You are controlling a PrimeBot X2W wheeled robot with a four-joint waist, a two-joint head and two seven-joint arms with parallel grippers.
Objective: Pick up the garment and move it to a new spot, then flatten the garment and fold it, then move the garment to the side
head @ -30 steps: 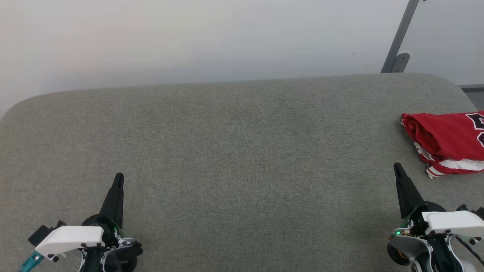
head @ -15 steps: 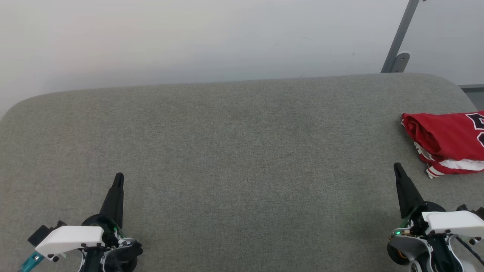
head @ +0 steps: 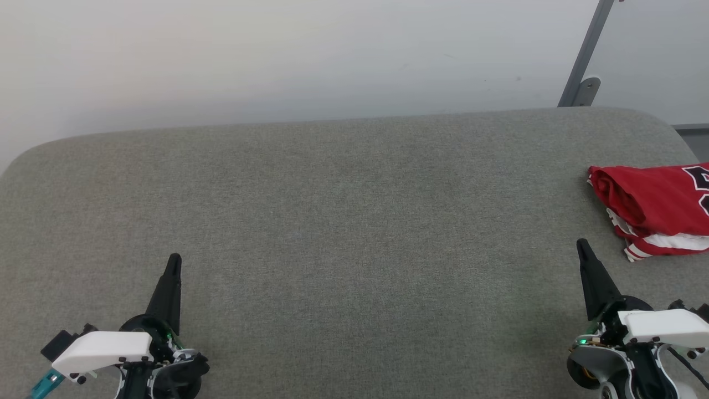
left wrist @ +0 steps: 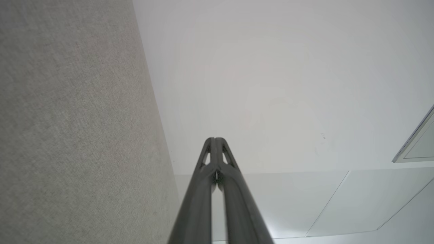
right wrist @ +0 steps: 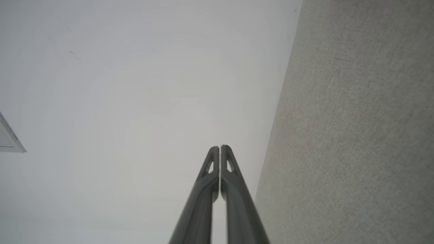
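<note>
A red garment [head: 653,205] lies loosely folded at the right edge of the grey counter [head: 332,221], with the left tool [head: 174,259] and right tool [head: 581,244] clenched, empty, not touching it.

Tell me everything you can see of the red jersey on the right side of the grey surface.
The red jersey, of thin soft-looking cloth, lies folded in a loose bundle at the right edge of the grey fabric surface, cut off by the picture's edge. Red-and-white striped trim shows along its near side, part of a black numeral outlined in white on top. Only the surface touches it; the shut right tool is near but apart.
</note>
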